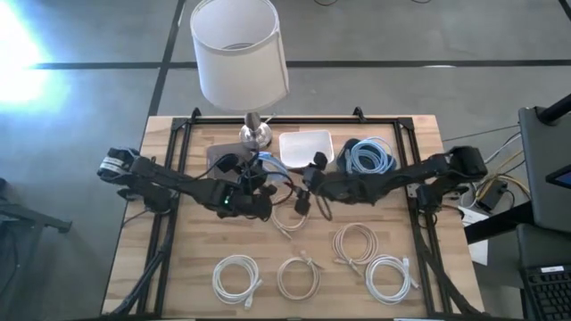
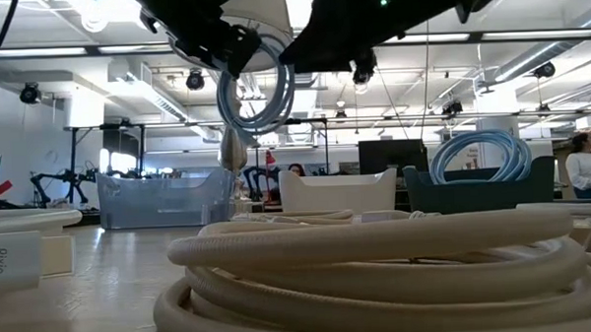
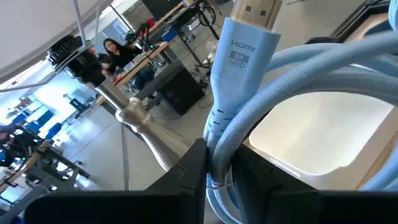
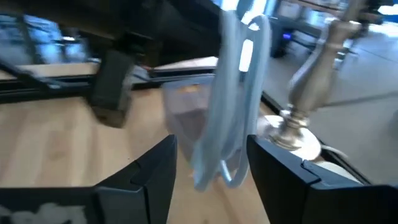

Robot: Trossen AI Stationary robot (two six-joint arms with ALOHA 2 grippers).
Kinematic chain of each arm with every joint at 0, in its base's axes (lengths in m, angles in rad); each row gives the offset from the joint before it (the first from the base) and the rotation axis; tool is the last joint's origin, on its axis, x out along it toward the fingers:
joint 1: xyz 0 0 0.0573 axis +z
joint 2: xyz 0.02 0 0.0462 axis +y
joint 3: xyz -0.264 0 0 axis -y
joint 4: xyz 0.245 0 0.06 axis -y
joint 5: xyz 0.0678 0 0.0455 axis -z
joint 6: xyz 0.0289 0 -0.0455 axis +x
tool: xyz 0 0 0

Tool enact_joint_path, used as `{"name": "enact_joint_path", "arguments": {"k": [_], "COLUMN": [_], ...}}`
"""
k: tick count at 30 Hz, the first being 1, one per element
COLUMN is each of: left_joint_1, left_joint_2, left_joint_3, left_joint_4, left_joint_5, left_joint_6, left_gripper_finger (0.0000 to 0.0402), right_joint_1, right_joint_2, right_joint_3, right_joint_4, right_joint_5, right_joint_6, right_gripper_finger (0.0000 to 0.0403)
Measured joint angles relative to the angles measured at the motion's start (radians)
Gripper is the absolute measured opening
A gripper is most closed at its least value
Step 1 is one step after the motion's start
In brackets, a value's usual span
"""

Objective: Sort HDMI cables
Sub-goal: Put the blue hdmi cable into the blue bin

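My left gripper (image 1: 256, 181) (image 3: 217, 163) is shut on a light blue HDMI cable coil (image 1: 270, 168) (image 2: 258, 88) and holds it above the table's middle, in front of the lamp. My right gripper (image 1: 305, 185) (image 4: 211, 163) is open, and its fingers stand on either side of the same hanging coil (image 4: 229, 118) without plainly touching it. More light blue coils (image 1: 368, 156) (image 2: 478, 158) lie in a dark bin at the far right. Two white coils (image 1: 236, 276) (image 1: 390, 278) and beige coils (image 1: 297, 278) (image 1: 354, 241) (image 1: 290, 218) lie flat on the near half of the table. My left gripper pinches several strands of the light blue coil (image 3: 219, 146) between its two fingers, close under one plug (image 3: 244, 46), which sticks out beyond the fingertips. The coil (image 2: 261, 108) is lifted clear of the table and hangs as a loop below the gripper.
A lamp with a white shade (image 1: 239, 52) stands on its metal base (image 1: 254, 134) at the far middle, close behind both grippers. A white tray (image 1: 306, 145) sits next to the dark bin (image 1: 341, 152). A black frame (image 1: 169, 178) borders the table. People sit in the room beyond.
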Motion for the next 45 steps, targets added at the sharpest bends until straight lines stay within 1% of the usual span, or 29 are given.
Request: {"name": "enact_joint_path", "arguments": {"k": [4,9,13,15,19,23,28,37,43,45], "left_joint_1": [0.003,0.003,0.003,0.004,0.004,0.005,0.005,0.009,0.009,0.009], "left_joint_2": [0.0,0.0,0.0,0.0,0.0,0.0,0.002,0.002,0.002,0.002], "left_joint_3": [-0.008,-0.024,-0.029,-0.029,-0.029,-0.029,-0.029,-0.03,-0.031,-0.031], "left_joint_4": [0.001,0.001,0.004,0.005,0.009,0.01,0.01,0.012,0.013,0.029], "left_joint_5": [-0.002,-0.001,-0.001,-0.006,-0.006,-0.004,-0.004,-0.013,-0.03,-0.03], "left_joint_6": [0.011,0.01,0.001,-0.008,-0.008,-0.008,-0.004,0.063,0.075,0.075], "left_gripper_finger": [0.006,0.006,0.006,0.006,0.006,0.006,0.006,0.006,0.006,0.006], "right_joint_1": [0.0,0.002,0.0,-0.005,-0.011,-0.011,-0.014,-0.014,-0.018,-0.017], "right_joint_2": [0.032,0.034,0.032,0.033,0.047,0.052,0.051,0.044,0.042,0.042], "right_joint_3": [0.05,0.103,0.139,0.154,0.189,0.202,0.185,0.161,0.167,0.169], "right_joint_4": [-0.068,-0.226,-0.309,-0.312,-0.311,-0.314,-0.312,-0.318,-0.316,-0.308], "right_joint_5": [0.024,0.028,0.103,0.101,0.044,0.024,0.02,0.01,-0.064,-0.065], "right_joint_6": [0.013,0.068,0.092,0.073,0.069,0.058,0.062,0.033,0.02,0.02], "right_gripper_finger": [0.0196,0.0196,0.0197,0.0197,0.0196,0.0196,0.0197,0.0196,0.0196,0.0196]}}
